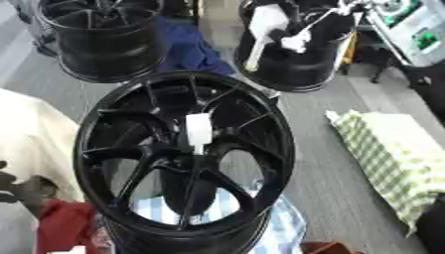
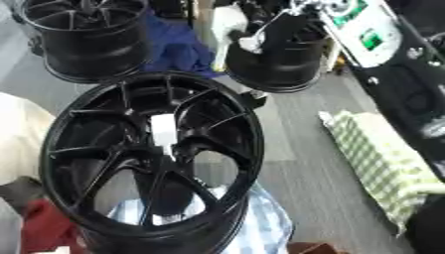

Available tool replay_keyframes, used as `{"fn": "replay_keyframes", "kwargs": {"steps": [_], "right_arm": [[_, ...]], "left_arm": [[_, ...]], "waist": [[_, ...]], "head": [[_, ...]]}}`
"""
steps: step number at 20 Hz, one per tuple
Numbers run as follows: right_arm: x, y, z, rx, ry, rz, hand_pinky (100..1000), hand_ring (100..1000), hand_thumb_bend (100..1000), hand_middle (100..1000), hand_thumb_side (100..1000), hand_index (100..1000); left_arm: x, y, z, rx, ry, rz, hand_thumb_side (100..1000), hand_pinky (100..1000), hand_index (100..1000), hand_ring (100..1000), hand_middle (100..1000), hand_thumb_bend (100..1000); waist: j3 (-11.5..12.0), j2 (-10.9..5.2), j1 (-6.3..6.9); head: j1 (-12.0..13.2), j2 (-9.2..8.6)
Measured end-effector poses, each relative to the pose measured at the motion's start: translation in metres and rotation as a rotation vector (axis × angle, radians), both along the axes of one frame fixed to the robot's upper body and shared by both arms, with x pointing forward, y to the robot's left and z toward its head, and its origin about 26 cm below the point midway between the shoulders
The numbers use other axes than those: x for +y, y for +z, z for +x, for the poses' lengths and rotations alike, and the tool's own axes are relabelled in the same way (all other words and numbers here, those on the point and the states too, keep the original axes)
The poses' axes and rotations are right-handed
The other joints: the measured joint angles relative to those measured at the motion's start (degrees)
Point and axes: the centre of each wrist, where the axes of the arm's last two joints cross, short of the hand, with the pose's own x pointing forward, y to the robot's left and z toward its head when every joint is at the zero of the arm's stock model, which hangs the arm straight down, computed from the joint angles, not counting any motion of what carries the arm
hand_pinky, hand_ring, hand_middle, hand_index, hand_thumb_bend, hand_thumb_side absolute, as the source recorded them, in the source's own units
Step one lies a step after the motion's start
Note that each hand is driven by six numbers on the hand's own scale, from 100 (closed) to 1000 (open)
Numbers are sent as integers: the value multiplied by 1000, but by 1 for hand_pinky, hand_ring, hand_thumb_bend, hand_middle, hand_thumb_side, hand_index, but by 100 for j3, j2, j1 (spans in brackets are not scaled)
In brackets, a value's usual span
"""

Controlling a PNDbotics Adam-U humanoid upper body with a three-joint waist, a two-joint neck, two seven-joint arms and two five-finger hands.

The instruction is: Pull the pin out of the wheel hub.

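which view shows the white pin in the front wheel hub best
Neither is better: in the left eye view the white pin stands bright and sharply outlined at the centre of the front wheel hub. The right eye view shows the same pin, just as bright and clear against the spokes.

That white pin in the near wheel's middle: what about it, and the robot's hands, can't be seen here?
- Pin: its lower end goes into the hub of the near wheel; how deep is hidden by the black hub.
- Robot's hands: I cannot pick out the left one. A black arm crosses the right eye view's right side, and the edge cuts it off.
- White pieces at the far wheel: my right gripper.
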Motion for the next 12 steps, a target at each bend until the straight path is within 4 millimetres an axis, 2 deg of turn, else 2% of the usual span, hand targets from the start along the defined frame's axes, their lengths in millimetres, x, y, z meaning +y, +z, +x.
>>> {"fn": "replay_keyframes", "kwargs": {"steps": [2, 4, 5, 6, 8, 10, 12], "right_arm": [[-26, -1, -6, 3, -83, 42, 623, 618, 100, 407, 100, 514], [-53, -8, -11, 12, -176, 83, 660, 688, 100, 559, 100, 683], [-64, -14, -13, 19, -221, 103, 691, 751, 203, 711, 100, 835], [-75, -21, -14, 32, -268, 123, 713, 789, 205, 785, 186, 896], [-96, -42, -16, 67, -372, 157, 738, 825, 261, 857, 297, 933], [-112, -71, -18, 112, -470, 199, 731, 832, 278, 877, 368, 934], [-126, -104, -23, 158, -565, 248, 712, 821, 265, 872, 392, 928]], "left_arm": [[2, 0, -2, -1, 18, -1, 726, 644, 838, 677, 635, 100], [4, 1, -3, -4, 33, -2, 727, 643, 838, 677, 635, 100], [5, 1, -3, -6, 41, -2, 727, 644, 838, 677, 635, 100], [6, 2, -4, -8, 48, -2, 727, 644, 838, 677, 635, 100], [6, 3, -4, -13, 57, -2, 727, 644, 838, 678, 635, 100], [8, 4, -5, -15, 66, -3, 727, 644, 838, 678, 634, 100], [8, 4, -5, -18, 71, -3, 728, 644, 839, 678, 634, 100]], "waist": [[-144, 0, 2], [-264, 3, 7], [-316, 6, 8], [-380, 16, 4], [-458, 51, -1], [-479, 84, 2], [-491, 110, 15]], "head": [[98, 1], [187, 1], [237, 2], [285, 2], [357, 2], [405, 3], [448, 3]]}}
